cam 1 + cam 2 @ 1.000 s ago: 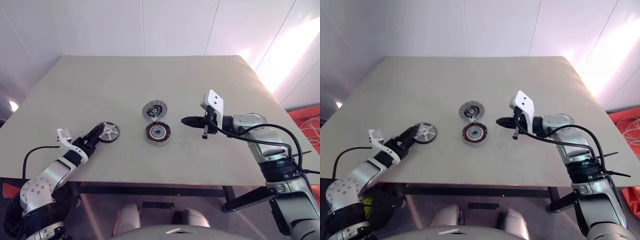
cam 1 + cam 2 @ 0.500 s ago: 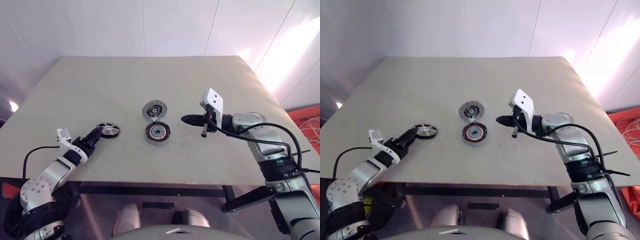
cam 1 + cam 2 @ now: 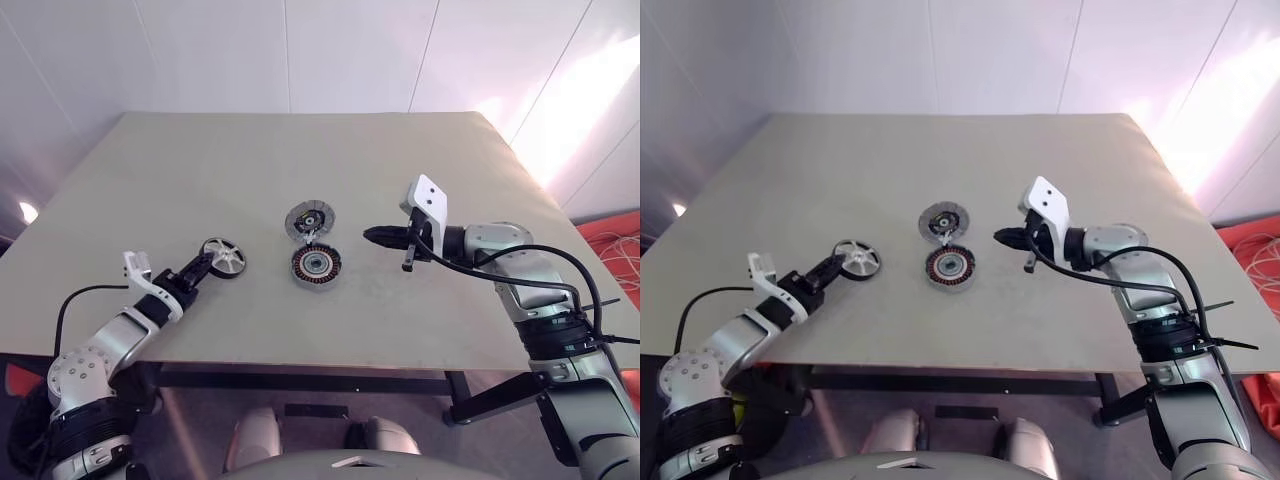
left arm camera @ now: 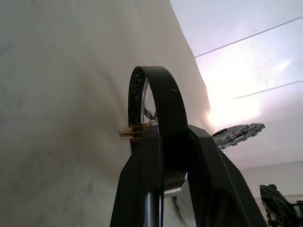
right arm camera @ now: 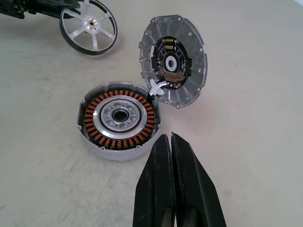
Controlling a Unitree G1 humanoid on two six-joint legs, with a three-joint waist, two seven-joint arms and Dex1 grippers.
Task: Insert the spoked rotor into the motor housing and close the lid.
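Observation:
The spoked rotor (image 3: 226, 256), a black-rimmed wheel with silver spokes, stands tilted up at the table's front left. My left gripper (image 3: 205, 265) is shut on its rim, and the left wrist view shows the rim (image 4: 163, 90) pinched between the two fingers. The motor housing (image 3: 316, 265), a round grey case with copper windings and a silver hub (image 5: 119, 116), lies flat at the table's middle. Its lid (image 3: 309, 220) lies open behind it, joined at the edge, dark ring face up (image 5: 173, 59). My right gripper (image 3: 368, 237) hovers shut just right of the housing, holding nothing.
The beige table (image 3: 450, 320) carries only these parts, with bare surface on all sides of them. Its front edge runs close beneath my left forearm. White wall panels stand behind the far edge.
The left gripper has closed on the rotor's rim. The rotor now sits slightly further right. The right arm has kept still.

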